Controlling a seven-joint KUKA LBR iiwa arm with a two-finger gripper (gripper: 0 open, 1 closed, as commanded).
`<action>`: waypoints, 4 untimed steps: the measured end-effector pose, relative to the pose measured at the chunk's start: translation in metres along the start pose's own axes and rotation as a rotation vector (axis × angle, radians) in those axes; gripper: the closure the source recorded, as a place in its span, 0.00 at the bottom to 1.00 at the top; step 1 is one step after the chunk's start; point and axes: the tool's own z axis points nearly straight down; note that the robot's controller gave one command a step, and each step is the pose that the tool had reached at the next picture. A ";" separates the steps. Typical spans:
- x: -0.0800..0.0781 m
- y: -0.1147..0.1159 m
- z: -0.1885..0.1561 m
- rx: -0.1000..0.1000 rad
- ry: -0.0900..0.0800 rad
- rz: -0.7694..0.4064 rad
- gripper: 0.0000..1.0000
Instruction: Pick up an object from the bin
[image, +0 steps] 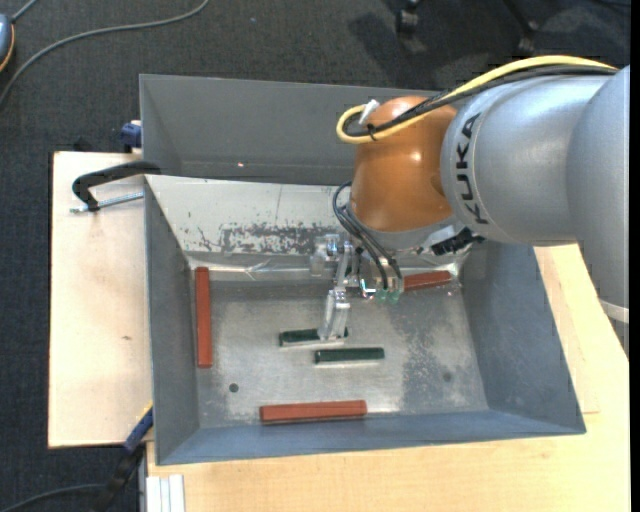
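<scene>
The gripper (336, 325) is low at mid-bin, over the right end of a short dark green bar (298, 339) (a longer green bar (349, 354) lies just nearer). Claw spread or pressed together? Cannot tell.

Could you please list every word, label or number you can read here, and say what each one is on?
"KUKA": dark letters on the grey arm, beside its orange cover.
Nothing else in the bin or around it carries text that can be read.
</scene>
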 end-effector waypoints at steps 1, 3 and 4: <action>0.000 0.017 0.074 0.000 -0.001 0.005 0.00; 0.022 0.075 -0.021 -0.006 -0.018 0.002 1.00; 0.026 0.082 -0.092 -0.005 -0.020 0.016 1.00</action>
